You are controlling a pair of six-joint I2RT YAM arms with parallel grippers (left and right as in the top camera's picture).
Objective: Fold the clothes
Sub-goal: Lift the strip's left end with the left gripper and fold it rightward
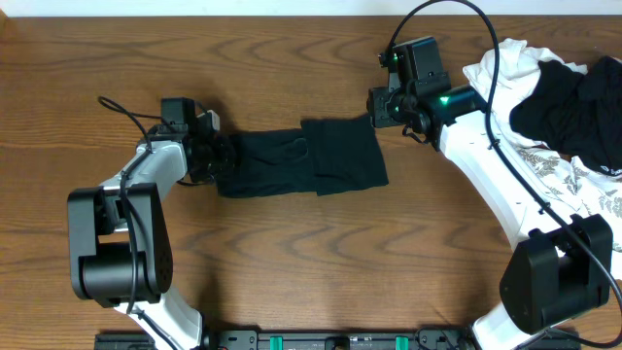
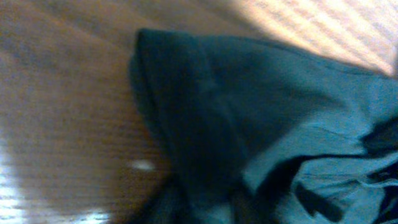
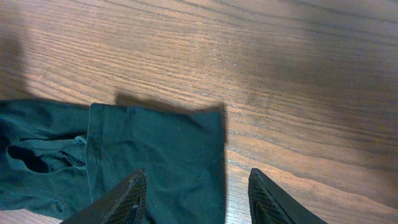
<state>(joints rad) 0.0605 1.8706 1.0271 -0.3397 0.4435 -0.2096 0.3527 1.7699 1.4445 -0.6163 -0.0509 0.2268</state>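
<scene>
A dark teal garment (image 1: 301, 156) lies flat across the middle of the wooden table, with a folded flap on its right half. My left gripper (image 1: 222, 156) sits low at the garment's left end. In the blurred left wrist view the cloth (image 2: 261, 112) bunches in toward the jaws (image 2: 205, 211), which appear shut on it. My right gripper (image 1: 377, 105) is open above the garment's far right corner. In the right wrist view its fingers (image 3: 196, 172) straddle the right edge of the cloth (image 3: 161, 155), empty.
A pile of other clothes lies at the right edge: a white garment (image 1: 515, 63), a black one (image 1: 564, 97) and a white patterned one (image 1: 564, 180). Bare wood (image 1: 292, 262) surrounds the dark garment.
</scene>
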